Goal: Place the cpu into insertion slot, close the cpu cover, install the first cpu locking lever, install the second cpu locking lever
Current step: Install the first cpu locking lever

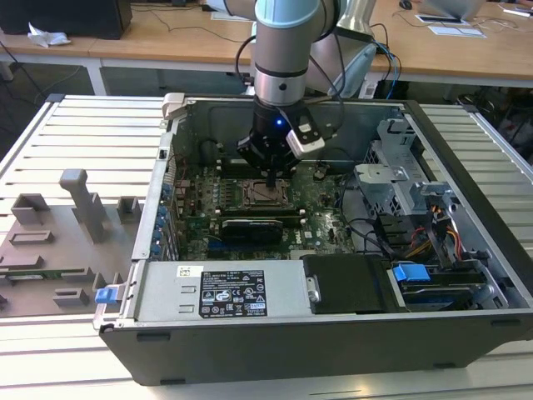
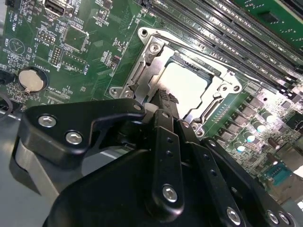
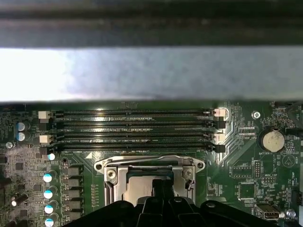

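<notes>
A robot arm reaches down into an open computer case [image 1: 466,208] lying on its side on a slatted tabletop [image 1: 83,142], its gripper [image 1: 273,177] poised directly above the insertion slot [image 1: 265,193] on the green motherboard [image 1: 325,221]. In the second wrist view the gripper [image 2: 166,100] comes down with its black fingers [image 2: 163,124] drawn together to a narrow tip at the edge of the socket; whether that tip touches anything cannot be told, and nothing is seen held between the fingers. The cpu [image 2: 185,82], pale and silvery, lies flat inside the insertion slot [image 2: 147,71], ringed by the silvery metal frame with screws at its corners. The cpu cover [image 2: 226,85] appears to lie down around the chip, though whether it is latched cannot be told. In the first wrist view the same socket [image 3: 111,172] sits just beside four long black memory slots [image 3: 132,127], with the cpu [image 3: 139,187] partly hidden behind the gripper [image 3: 161,189]. A round coin battery [image 2: 32,79] sits on the board well apart from the socket. In the exterior view a grey plastic fixture tray [image 1: 58,242] rests on the tabletop to the exterior view's left of the case
</notes>
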Controlling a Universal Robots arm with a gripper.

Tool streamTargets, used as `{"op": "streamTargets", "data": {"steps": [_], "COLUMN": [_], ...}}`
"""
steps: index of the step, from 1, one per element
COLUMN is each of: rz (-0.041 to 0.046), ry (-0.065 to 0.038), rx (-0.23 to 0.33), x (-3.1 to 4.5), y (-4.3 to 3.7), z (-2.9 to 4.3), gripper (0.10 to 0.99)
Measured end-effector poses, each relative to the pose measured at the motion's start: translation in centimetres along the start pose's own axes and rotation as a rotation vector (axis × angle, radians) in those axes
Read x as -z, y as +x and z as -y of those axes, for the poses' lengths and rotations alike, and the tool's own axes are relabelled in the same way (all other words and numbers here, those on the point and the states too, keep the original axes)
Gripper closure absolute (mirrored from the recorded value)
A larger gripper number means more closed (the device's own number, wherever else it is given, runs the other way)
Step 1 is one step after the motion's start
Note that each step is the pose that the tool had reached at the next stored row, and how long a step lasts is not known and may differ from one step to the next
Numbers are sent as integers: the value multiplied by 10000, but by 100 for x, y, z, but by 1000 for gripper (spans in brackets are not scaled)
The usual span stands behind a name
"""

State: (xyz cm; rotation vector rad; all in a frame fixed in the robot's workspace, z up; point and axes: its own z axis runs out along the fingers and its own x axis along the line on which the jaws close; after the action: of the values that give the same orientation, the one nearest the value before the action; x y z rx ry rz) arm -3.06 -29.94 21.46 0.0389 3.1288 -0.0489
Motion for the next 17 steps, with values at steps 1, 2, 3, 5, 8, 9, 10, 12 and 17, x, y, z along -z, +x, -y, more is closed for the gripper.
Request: {"op": "streamTargets", "data": {"steps": [1, 2, 3, 5, 8, 9, 10, 12, 17], "rz": [1, 1, 1, 1, 1, 1, 1, 1, 3], "ry": [0, 2, 3, 10, 20, 25, 31, 41, 107], "rx": [1, 1, 1, 1, 1, 0, 0, 0, 1], "x": [3, 8, 10, 23, 35, 40, 46, 53, 92], "y": [0, 0, 0, 0, -1, -1, -1, -1, -1], "z": [0, 0, 0, 1, 1, 1, 1, 2, 3], "gripper": [980, 980, 980, 980, 980, 980, 980, 980, 980]}}
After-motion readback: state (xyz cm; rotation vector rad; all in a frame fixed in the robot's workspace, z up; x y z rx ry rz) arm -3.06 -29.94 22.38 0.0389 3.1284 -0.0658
